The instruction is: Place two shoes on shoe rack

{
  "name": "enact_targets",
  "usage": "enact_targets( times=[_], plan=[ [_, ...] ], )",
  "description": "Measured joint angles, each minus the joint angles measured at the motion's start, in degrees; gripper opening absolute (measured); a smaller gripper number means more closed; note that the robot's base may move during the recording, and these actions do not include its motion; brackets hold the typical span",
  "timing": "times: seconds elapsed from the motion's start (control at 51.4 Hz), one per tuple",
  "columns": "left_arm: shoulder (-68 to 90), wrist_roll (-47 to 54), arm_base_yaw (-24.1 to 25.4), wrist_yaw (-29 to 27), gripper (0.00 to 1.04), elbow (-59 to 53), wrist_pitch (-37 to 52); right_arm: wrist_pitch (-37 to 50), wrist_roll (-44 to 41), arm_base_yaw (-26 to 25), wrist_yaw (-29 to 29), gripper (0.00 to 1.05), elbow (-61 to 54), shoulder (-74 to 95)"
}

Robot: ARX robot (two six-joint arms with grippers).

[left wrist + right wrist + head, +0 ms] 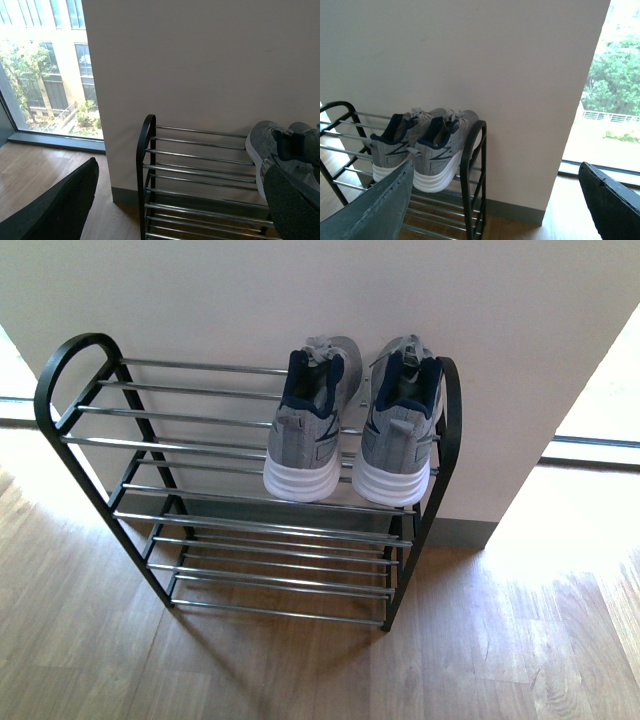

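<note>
Sneakers are both up on the shoe rack (200, 446), parked on the top tier at its 3 o'clock end. Inner sneaker (308, 435) sits just beside outer sneaker (400, 440), which is snug against the black end arch. Toes point to 12 at the wall (200, 300), white heels at 6. Left gripper (182, 170) and right gripper (496, 167) are both spread wide, holding nothing. Wood floor (300, 670) underneath.
</note>
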Motion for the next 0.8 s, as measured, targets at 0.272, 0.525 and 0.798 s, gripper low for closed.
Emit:
enact_targets(
  times=[0.272, 0.525, 0.798],
  plan=[
    [0.0, 0.0, 0.0, -0.04, 0.95, 0.0, 0.02, 0.0, 0.0, 0.0, -0.04, 0.96, 0.0, -0.04],
    [0.0, 0.0, 0.0, -0.22, 0.95, 0.0, 0.02, 0.0, 0.0, -0.02, -0.33, 0.96, -0.02, -0.04],
    [0.0, 0.02, 0.04, 0.09, 0.95, 0.0, 0.0, 0.0, 0.02, 0.02, -0.09, 0.96, 0.0, -0.04]
  ],
)
